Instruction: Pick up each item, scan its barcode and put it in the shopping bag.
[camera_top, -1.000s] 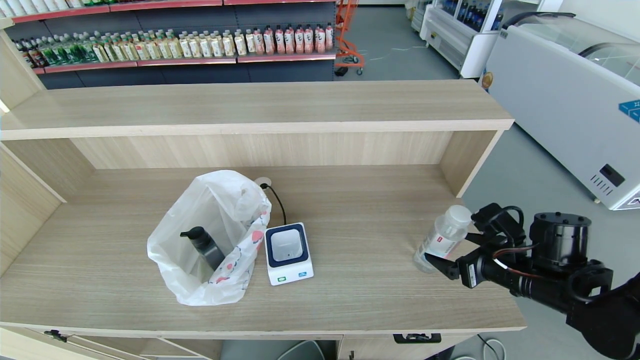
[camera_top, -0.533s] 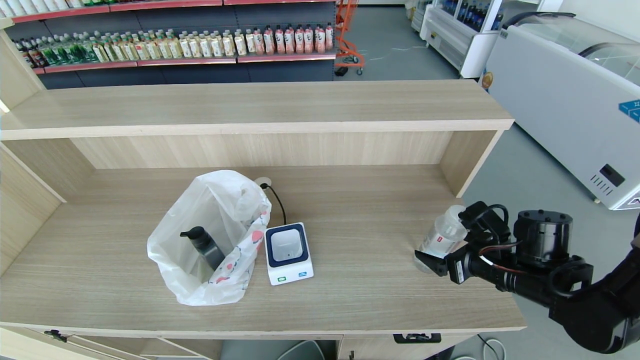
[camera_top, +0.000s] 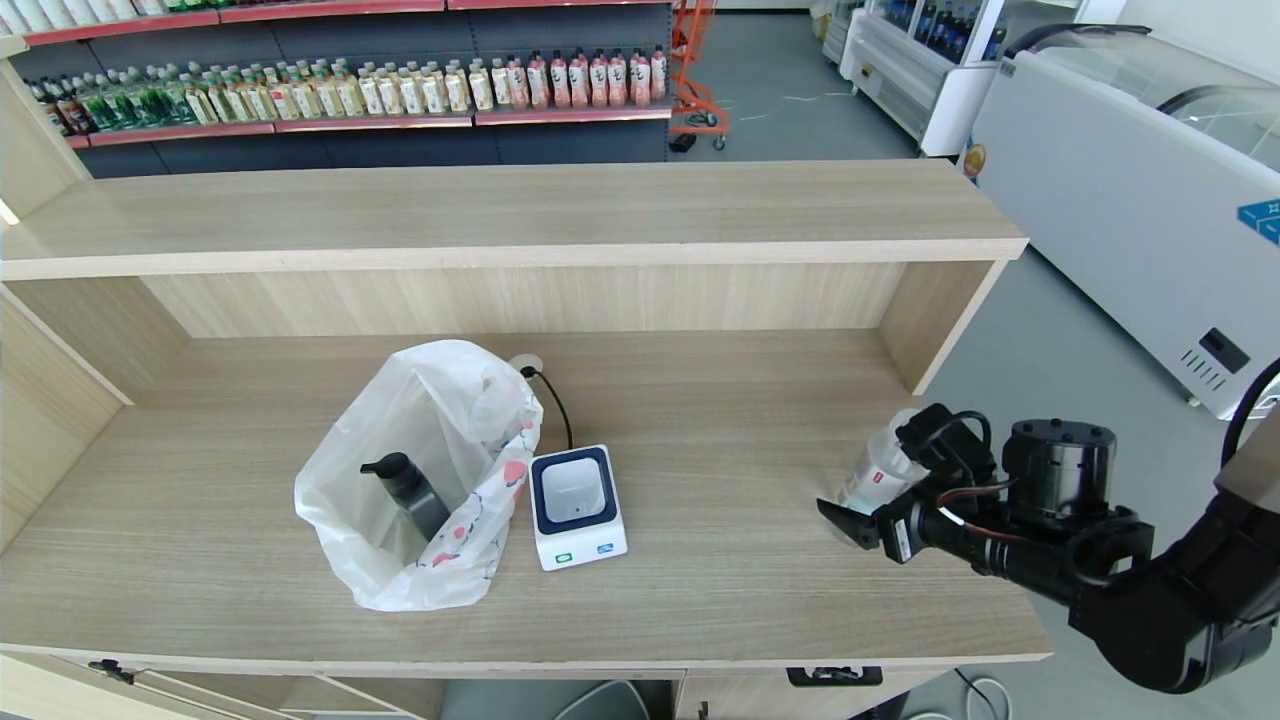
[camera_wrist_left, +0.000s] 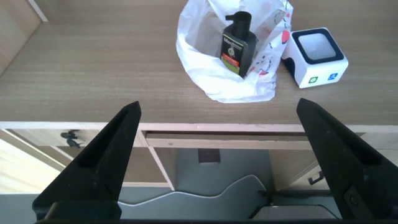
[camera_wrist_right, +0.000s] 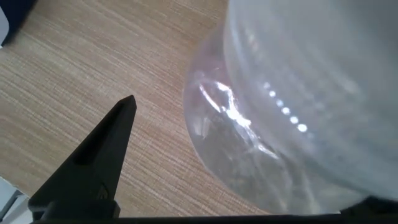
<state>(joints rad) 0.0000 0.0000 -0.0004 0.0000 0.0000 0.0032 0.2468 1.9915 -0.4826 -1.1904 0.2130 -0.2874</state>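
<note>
Right end effector (camera_top: 865, 482): fingers (camera_wrist_right: 93, 162) stood apart, one clear of the bottle.
Clear bottle (camera_top: 878, 470): leaned between those fingers on the tabletop (camera_top: 720, 560).
Left end effector (camera_wrist_left: 219, 107): spread wide; shopping bag (camera_wrist_left: 211, 84) with black pump bottle (camera_wrist_left: 238, 46) lay ahead of it.

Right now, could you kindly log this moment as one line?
right hand: open around clear bottle | left hand: open | black bottle: in shopping bag
</note>
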